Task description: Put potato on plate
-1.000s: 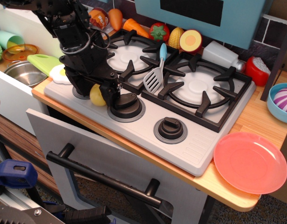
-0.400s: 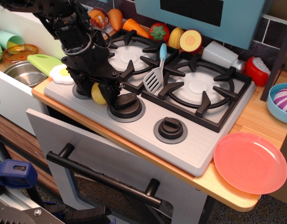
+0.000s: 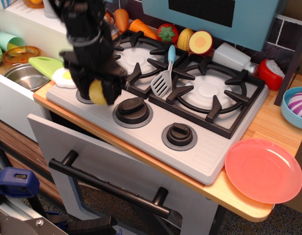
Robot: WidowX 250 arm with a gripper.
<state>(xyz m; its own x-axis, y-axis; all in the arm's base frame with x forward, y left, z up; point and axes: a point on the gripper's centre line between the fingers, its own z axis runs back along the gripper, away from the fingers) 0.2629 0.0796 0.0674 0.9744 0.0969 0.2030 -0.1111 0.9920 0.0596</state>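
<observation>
Since the earlier pictures the arm has risen from the stove front, carrying the potato up and clear of the middle knob, which now shows whole. The picture is blurred with motion around the arm. At the far left sit a green cup and a metal bowl, with a fried egg at the stove's corner. The hand is closed on the potato, holding it above the stove's front edge, lifted probably so it clears the knobs on the way across. Further right a spatula lies over the burners. The plate waits bare on the counter at the far right, well apart, so the carry seems barely begun.
</observation>
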